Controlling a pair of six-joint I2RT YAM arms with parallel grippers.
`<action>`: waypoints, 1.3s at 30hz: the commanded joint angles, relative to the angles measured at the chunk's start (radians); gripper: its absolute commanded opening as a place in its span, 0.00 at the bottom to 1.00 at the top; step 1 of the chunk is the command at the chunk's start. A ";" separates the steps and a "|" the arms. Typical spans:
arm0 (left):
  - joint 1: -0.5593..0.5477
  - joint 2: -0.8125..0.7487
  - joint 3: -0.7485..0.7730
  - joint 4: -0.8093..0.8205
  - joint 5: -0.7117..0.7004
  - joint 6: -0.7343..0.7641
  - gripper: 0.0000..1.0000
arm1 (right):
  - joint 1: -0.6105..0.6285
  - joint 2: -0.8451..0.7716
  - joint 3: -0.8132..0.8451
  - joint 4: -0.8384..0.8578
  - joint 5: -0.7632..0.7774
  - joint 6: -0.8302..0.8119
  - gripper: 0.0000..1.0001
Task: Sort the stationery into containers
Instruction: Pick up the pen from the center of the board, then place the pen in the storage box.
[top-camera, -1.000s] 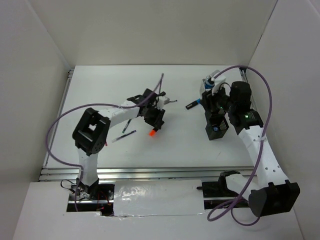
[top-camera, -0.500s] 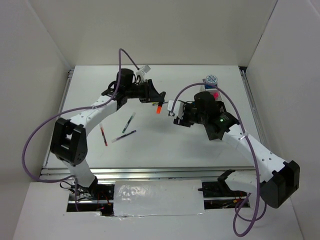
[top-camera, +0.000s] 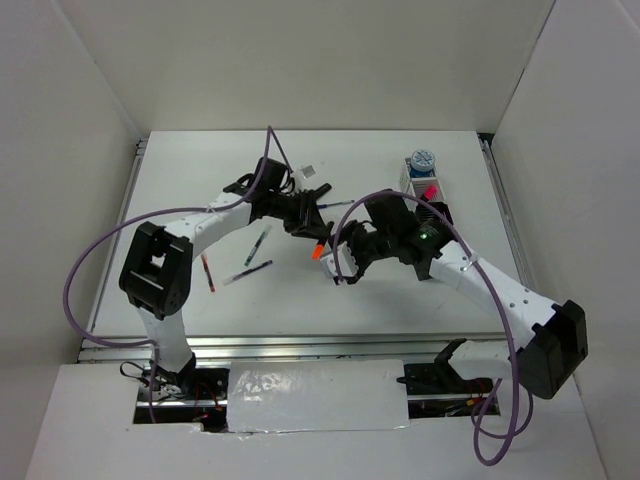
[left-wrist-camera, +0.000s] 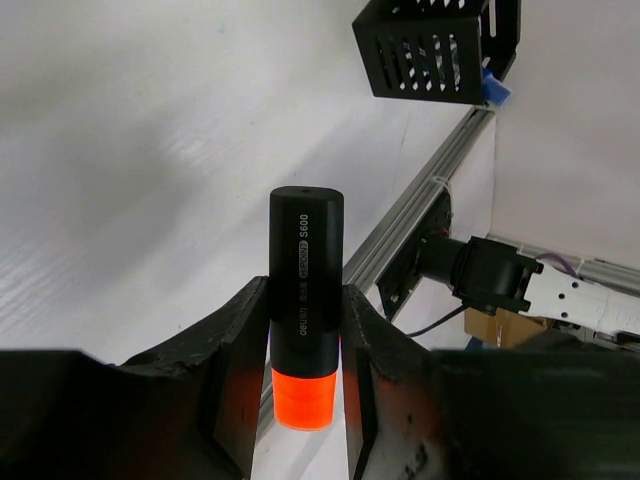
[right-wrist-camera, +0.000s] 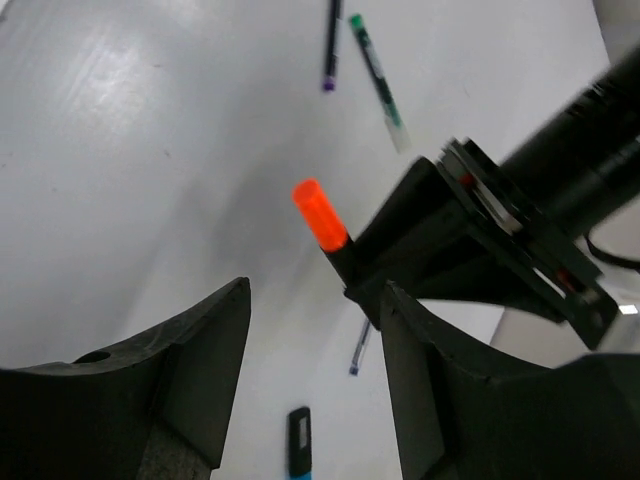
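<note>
Orange-capped highlighter (left-wrist-camera: 305, 280) in left end effector (left-wrist-camera: 304, 335)

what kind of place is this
Probably a robotics lab test cell: white table boxed in by plain walls, two cabled arms, the left claw gripping an orange-capped highlighter, pens scattered about.

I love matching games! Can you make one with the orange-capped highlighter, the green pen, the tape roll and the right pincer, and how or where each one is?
Things:
1. orange-capped highlighter
2. green pen
3. tape roll
4. right pincer

States:
A. open, holding nothing
B. lying flat on the table
C. far back on the right
D. clamped in the left pincer

Pairs: 1-D, 2-B, 3-C, 4-A
</note>
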 joint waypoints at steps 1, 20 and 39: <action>-0.004 -0.037 -0.020 0.002 0.032 0.011 0.00 | 0.006 0.027 -0.048 0.006 -0.130 -0.192 0.61; -0.013 -0.028 -0.142 0.051 0.040 -0.083 0.00 | 0.130 0.214 -0.061 0.148 0.033 -0.223 0.60; -0.005 -0.053 -0.091 0.048 -0.029 -0.051 0.87 | 0.151 0.217 -0.108 0.338 0.111 -0.158 0.03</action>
